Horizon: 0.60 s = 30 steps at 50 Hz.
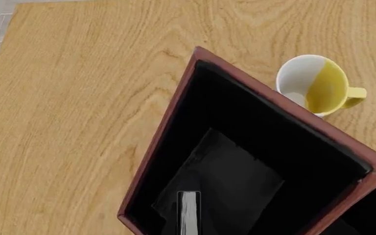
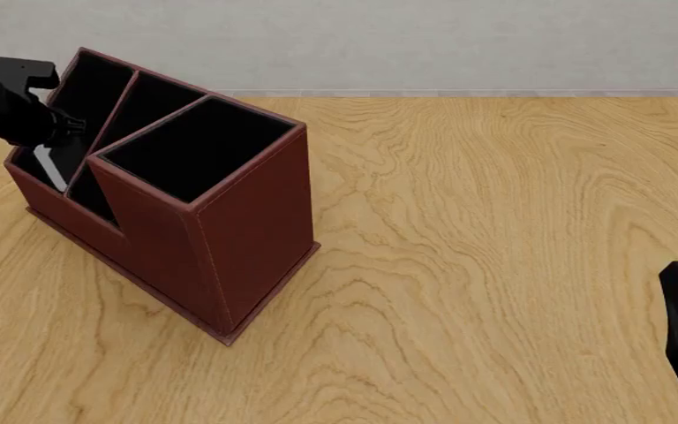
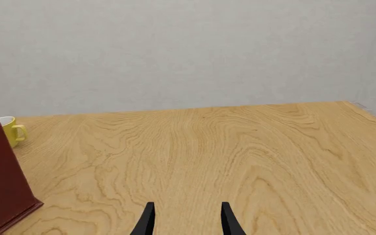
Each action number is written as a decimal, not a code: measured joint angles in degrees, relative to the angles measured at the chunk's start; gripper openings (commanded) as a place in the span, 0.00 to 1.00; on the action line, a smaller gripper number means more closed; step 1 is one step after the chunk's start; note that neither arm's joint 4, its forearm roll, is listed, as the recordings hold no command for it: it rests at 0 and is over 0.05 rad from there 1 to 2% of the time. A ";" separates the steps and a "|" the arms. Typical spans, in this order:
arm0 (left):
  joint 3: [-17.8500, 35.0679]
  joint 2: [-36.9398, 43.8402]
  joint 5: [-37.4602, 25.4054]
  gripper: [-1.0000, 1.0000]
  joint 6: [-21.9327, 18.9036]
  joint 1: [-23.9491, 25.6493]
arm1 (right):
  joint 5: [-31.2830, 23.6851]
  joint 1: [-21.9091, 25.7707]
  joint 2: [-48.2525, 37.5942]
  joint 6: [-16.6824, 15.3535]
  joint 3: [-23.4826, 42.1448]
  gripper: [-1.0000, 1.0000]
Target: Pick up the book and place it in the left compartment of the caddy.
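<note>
Book [image 2: 50,168]: lowered into the left compartment [image 2: 80,102] of the caddy [image 2: 244,238], release judged outstanding.
Left gripper [image 2: 47,128]: closed on the book.
Right gripper [image 3: 186,218]: spread apart, empty.

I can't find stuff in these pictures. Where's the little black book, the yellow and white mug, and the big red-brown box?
Small black hardcover book [image 1: 189,211]: left wrist view, on its white-grey page edge.
Yellow and white mug [image 1: 328,87]: left wrist view, on its yellow inside wall.
Dark red-brown leather-look caddy [image 2: 251,231]: front view, on its tall side wall.
</note>
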State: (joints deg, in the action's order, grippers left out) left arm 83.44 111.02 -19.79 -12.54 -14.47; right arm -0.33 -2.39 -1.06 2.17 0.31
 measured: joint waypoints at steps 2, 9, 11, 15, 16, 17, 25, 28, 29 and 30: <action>-0.05 0.12 0.11 0.00 -0.07 -0.08 | 0.00 -0.01 -0.01 0.02 0.01 1.00; -0.16 0.46 0.41 0.00 -0.17 -0.24 | 0.01 -0.04 -0.04 0.07 0.04 1.00; -0.19 0.56 0.50 0.00 -0.18 -0.26 | 0.00 -0.05 -0.03 0.07 0.05 1.00; -0.24 0.80 0.69 0.00 -0.16 -0.25 | -0.01 -0.05 -0.01 0.06 0.05 1.00; -0.25 0.85 0.73 0.00 -0.16 -0.25 | -0.01 -0.05 -0.01 0.06 0.05 1.00; -0.26 0.90 0.76 0.00 -0.17 -0.24 | 0.00 -0.06 0.00 0.06 0.04 1.00; -0.40 1.07 0.92 0.00 -0.23 -0.22 | -0.02 -0.09 0.07 0.08 0.01 1.00; -0.44 1.09 0.95 0.00 -0.29 -0.27 | -0.07 -0.09 0.09 0.09 0.04 1.00; -0.47 1.10 0.97 0.00 -0.31 -0.28 | -0.09 -0.10 0.10 0.10 0.06 1.00; -0.47 1.12 0.97 0.00 -0.33 -0.29 | -0.11 -0.10 0.11 0.11 0.07 1.00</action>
State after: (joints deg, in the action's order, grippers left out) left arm 82.96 112.13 -18.82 -12.86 -14.76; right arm -0.44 -2.49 -0.95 2.29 0.38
